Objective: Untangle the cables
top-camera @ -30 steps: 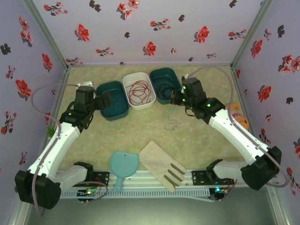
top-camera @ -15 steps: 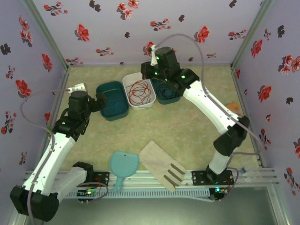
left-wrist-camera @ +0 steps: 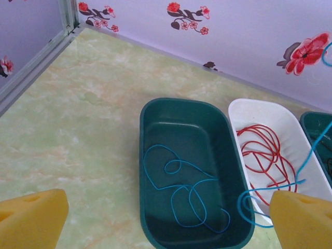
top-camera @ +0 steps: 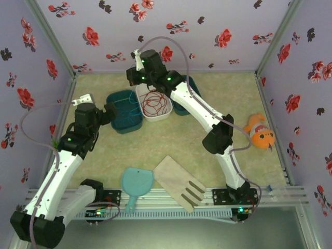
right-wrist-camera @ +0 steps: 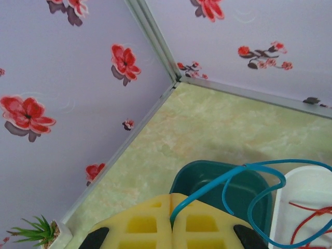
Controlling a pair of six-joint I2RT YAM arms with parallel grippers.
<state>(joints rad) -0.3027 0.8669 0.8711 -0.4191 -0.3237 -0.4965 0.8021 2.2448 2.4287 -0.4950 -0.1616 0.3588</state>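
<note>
Right claw [right-wrist-camera: 171,207]: shut, the pads pinching the teal-blue cable [right-wrist-camera: 244,171], which arcs away from the fingertips in a loop.
Change, right arm: a second ago it was reaching to the right-hand bin; it has since swung left across the white bin [left-wrist-camera: 249,106] and now hangs over the far rim of the left teal bin [left-wrist-camera: 148,171].
Change, cable: most of the teal-blue strand now lies coiled on the floor of the left teal bin; a tail rises from it toward the right claw.
Left claw [left-wrist-camera: 166,223]: wide open and holding nothing, just short of the left teal bin; this arm has barely shifted.
Meaning for the task: the teal-blue cable looks freed from the others and nearly stowed. The red cable [left-wrist-camera: 262,153] sits alone in the white bin. Releasing the tail appears to be what remains for this strand.
In the way: the raised tail crosses above the white bin, and one small loop overhangs the shared rim, so a careless drop could land it on the red cable.
Surroundings: a blue scoop [top-camera: 137,184] and a wooden slotted spatula [top-camera: 179,182] lie near the arm bases, with an orange toy fish [top-camera: 259,134] at the worktop's right side.
</note>
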